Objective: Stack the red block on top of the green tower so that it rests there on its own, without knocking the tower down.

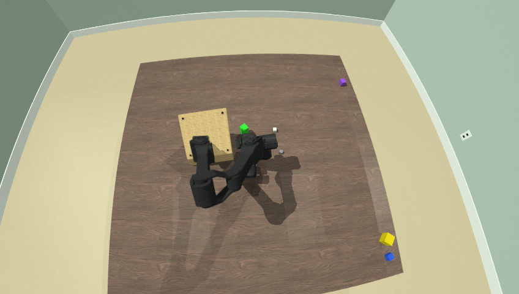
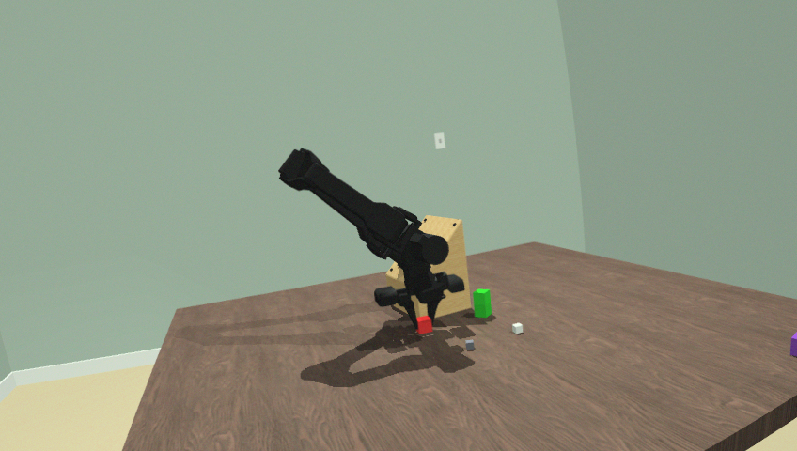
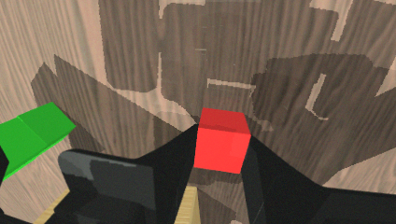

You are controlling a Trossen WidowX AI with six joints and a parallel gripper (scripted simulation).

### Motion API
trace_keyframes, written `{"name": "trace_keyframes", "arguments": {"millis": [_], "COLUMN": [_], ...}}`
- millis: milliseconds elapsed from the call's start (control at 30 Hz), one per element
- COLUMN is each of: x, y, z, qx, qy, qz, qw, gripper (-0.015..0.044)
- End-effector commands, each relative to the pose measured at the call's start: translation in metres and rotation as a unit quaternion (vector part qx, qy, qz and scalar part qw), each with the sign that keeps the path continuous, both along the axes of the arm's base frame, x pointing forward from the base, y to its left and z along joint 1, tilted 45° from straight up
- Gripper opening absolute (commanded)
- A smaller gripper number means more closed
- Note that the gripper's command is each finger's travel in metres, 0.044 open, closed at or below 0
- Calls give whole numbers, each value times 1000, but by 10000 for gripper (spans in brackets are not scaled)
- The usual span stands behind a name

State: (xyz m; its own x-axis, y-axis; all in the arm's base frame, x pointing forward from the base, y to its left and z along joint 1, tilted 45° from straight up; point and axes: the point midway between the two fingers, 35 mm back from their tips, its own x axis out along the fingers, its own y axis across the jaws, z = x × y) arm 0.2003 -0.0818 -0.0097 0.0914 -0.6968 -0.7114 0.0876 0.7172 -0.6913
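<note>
The red block (image 2: pixel 424 324) (image 3: pixel 221 147) sits on the table. My gripper (image 2: pixel 425 322) (image 3: pixel 219 133) points down at it and is shut on it, with one finger against each side in the wrist view. The arm hides the block in the top view. The green tower (image 1: pixel 243 128) (image 2: pixel 481 303) (image 3: pixel 39 128) stands upright on the table, a short way from the gripper, to its right in the exterior view and at the left edge of the wrist view. Nothing rests on top of the tower.
A wooden box (image 1: pixel 205 127) (image 2: pixel 455 279) stands beside the tower. A small white cube (image 1: pixel 274 129) (image 2: pixel 517 328) and a small grey cube (image 1: pixel 281 151) (image 2: pixel 469 345) lie nearby. Purple (image 1: pixel 342 82), yellow (image 1: pixel 387 239) and blue (image 1: pixel 389 256) blocks lie near the table's right edge.
</note>
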Motion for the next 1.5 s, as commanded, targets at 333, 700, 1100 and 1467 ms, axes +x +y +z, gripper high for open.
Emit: {"name": "trace_keyframes", "arguments": {"millis": [333, 700, 1100, 1467], "x": [-2, -6, -10, -9], "y": [20, 51, 83, 86], "z": [19, 50, 83, 81], "qx": [-1, -1, -1, 0], "qy": [3, 3, 4, 4], "qz": [2, 3, 3, 3], "qw": [1000, 1000, 1000, 1000], "gripper": [0, 0, 0, 0]}}
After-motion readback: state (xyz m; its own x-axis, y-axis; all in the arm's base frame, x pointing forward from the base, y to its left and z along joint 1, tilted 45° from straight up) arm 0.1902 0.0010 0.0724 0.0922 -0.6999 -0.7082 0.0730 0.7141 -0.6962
